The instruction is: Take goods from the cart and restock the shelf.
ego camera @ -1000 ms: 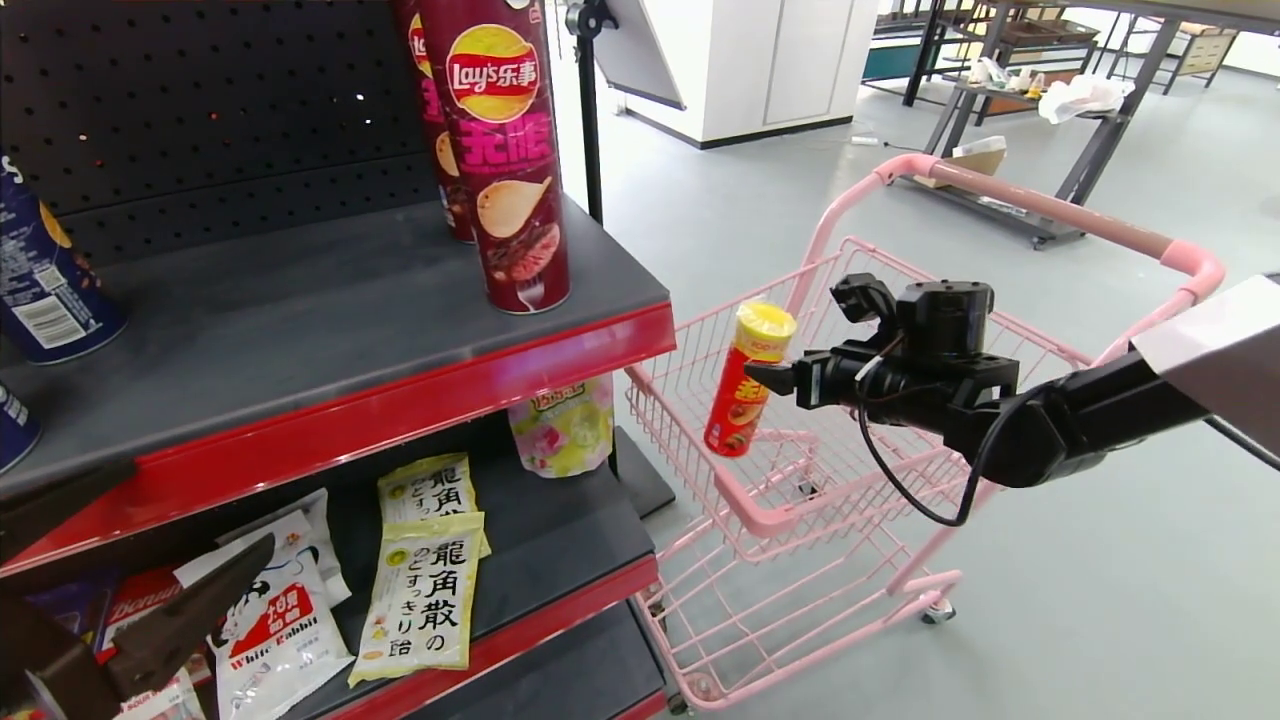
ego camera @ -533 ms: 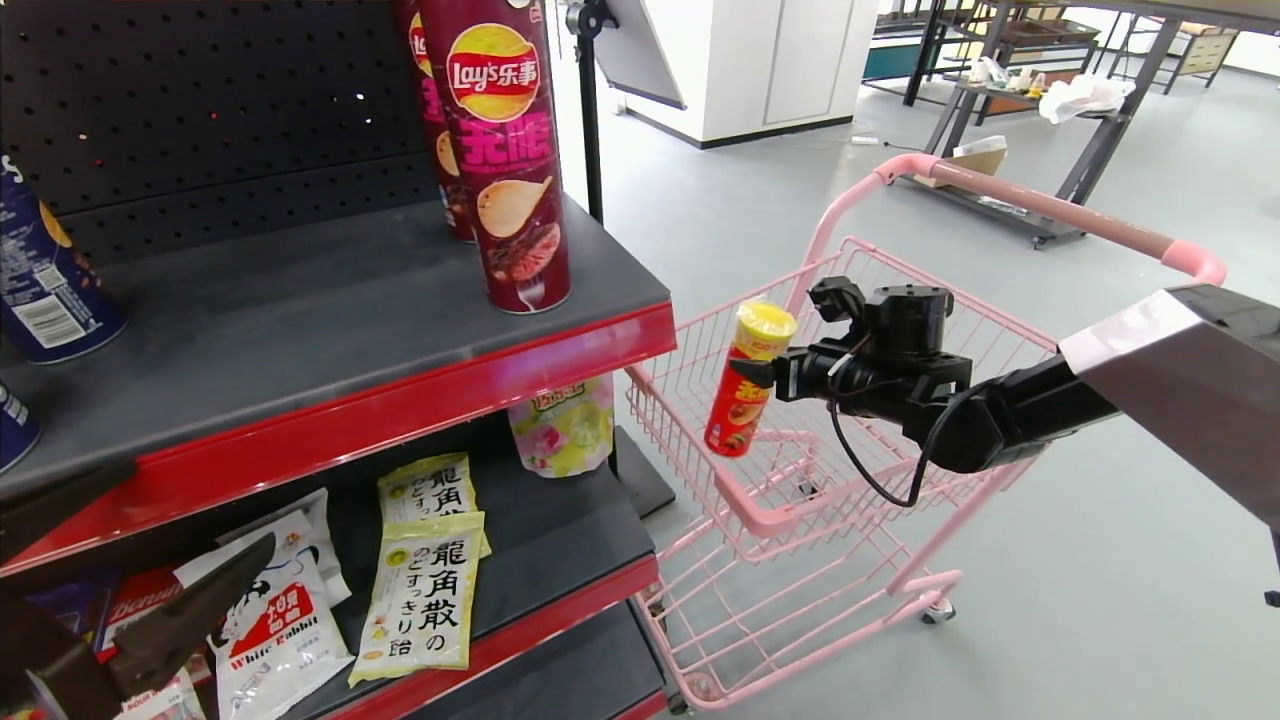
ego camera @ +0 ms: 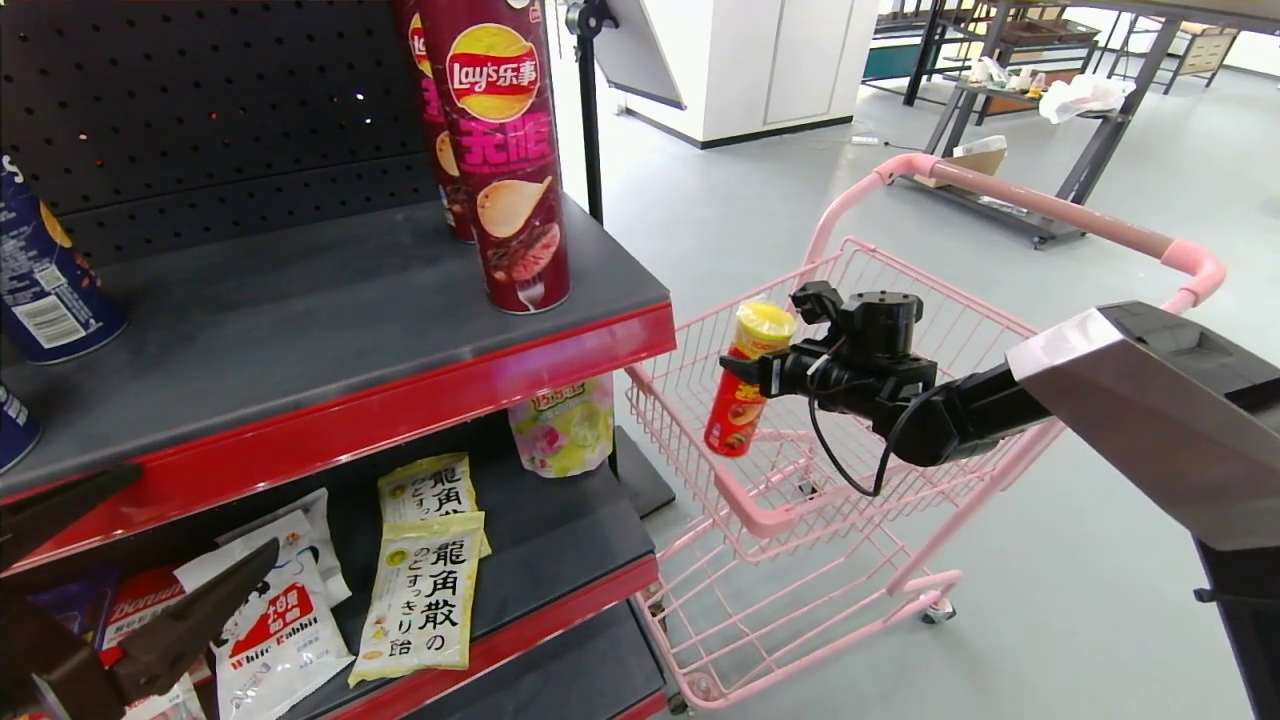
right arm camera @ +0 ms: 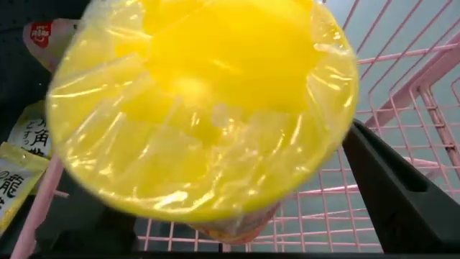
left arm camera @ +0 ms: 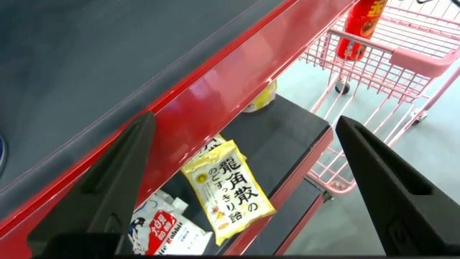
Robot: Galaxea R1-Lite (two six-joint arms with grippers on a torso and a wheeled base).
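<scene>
1. now your right gripper (ego camera: 762,332) has its jaws wide, one on each side of the red chip can (ego camera: 738,415), which stands slightly tilted in the pink cart (ego camera: 1050,210).
2. your left gripper (left arm camera: 244,122) hangs near the red shelf edge (left arm camera: 215,79), jaws wide and holding nothing.

Floor (ego camera: 1050,600): smooth pale grey, evenly lit. 12 o'clock: black pole (ego camera: 592,130) bearing a tilted white board (ego camera: 640,50). 1 o'clock: white cabinet (ego camera: 770,60), dark plinth. 2 o'clock: black-framed counter (ego camera: 1100,150) carrying a crumpled white bag (ego camera: 1085,95); cardboard box (ego camera: 975,155) beneath.
</scene>
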